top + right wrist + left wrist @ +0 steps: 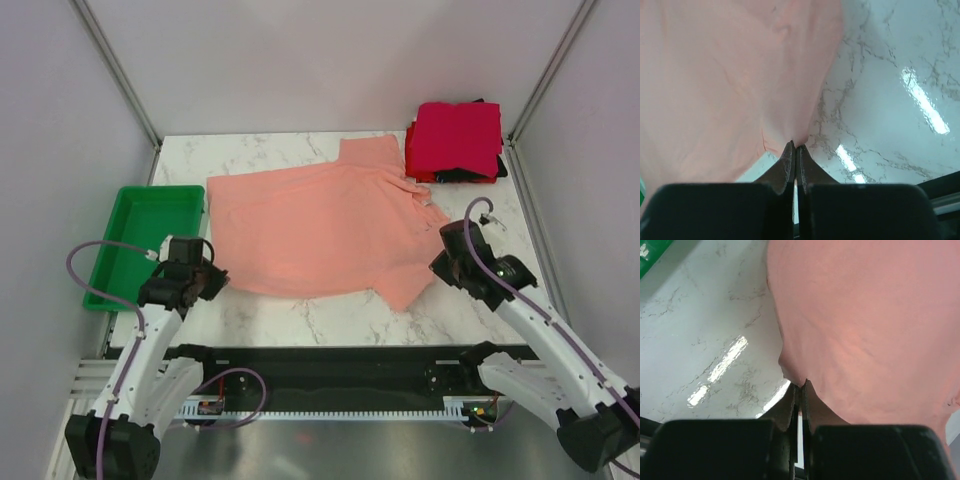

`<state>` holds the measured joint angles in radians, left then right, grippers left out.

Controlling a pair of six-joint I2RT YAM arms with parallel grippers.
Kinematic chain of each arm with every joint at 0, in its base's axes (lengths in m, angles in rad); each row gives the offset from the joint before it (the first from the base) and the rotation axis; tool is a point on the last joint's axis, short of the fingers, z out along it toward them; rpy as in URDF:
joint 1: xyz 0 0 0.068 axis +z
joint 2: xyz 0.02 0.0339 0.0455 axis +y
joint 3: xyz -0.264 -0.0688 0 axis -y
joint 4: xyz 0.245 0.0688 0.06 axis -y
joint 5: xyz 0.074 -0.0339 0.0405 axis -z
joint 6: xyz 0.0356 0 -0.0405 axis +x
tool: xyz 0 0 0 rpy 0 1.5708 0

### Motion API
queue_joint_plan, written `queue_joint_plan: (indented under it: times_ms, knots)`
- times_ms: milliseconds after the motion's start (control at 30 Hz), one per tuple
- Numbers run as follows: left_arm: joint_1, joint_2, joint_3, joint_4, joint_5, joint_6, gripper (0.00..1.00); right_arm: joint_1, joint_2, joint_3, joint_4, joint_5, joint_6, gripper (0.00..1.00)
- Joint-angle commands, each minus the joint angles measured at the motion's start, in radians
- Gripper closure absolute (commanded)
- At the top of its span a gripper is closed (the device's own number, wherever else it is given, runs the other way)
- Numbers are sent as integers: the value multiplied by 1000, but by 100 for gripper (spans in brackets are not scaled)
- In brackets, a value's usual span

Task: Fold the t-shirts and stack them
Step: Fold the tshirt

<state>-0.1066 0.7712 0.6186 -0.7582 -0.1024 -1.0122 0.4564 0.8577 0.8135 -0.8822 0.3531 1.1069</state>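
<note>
1. The salmon-pink t-shirt [310,225] lay opened out across the middle of the marble table [330,315], its neck toward the right. One sleeve pointed to the far edge and the other to the near edge.
2. No fold showed in it. It was one flat layer with only slight rumpling near the collar, so I judged this shirt's folding as not yet begun.
3. The stack of folded t-shirts [455,140] sat at the far right corner, just beyond the collar. A crimson square lay on top, with red and black edges showing under it. That part of the work looked finished.
4. The left gripper [213,281] was at the shirt's near left corner. In the left wrist view, the left gripper [801,385] had its jaws pressed together on a small pinch of the hem.
5. The right gripper [445,255] was at the shirt's near right side, by the near sleeve. In the right wrist view, the right gripper [794,146] had its jaws likewise clamped on a nip of pink cloth.
6. The green tray [150,230] stood at the left edge, beside the hem, with nothing visible in it.
7. What was left, as I judged it, was every fold of the pink shirt and then placing it on the far right stack.
</note>
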Motion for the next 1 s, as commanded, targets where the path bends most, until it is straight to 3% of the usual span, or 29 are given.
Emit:
queue_joint_plan:
  times_ms: [0, 200, 400, 967]
  knots:
    - [2, 60, 70, -40, -46, 60, 98, 7, 133, 154, 75, 50, -136, 100]
    - [4, 178, 182, -17, -91, 100, 98, 7, 409, 445, 158, 110, -287, 100]
    - [47, 367, 265, 42, -42, 159, 98, 4, 647, 669, 175, 156, -364, 100]
    - [151, 717, 412, 105, 10, 215, 98, -82, 1084, 1043, 186, 149, -492, 100]
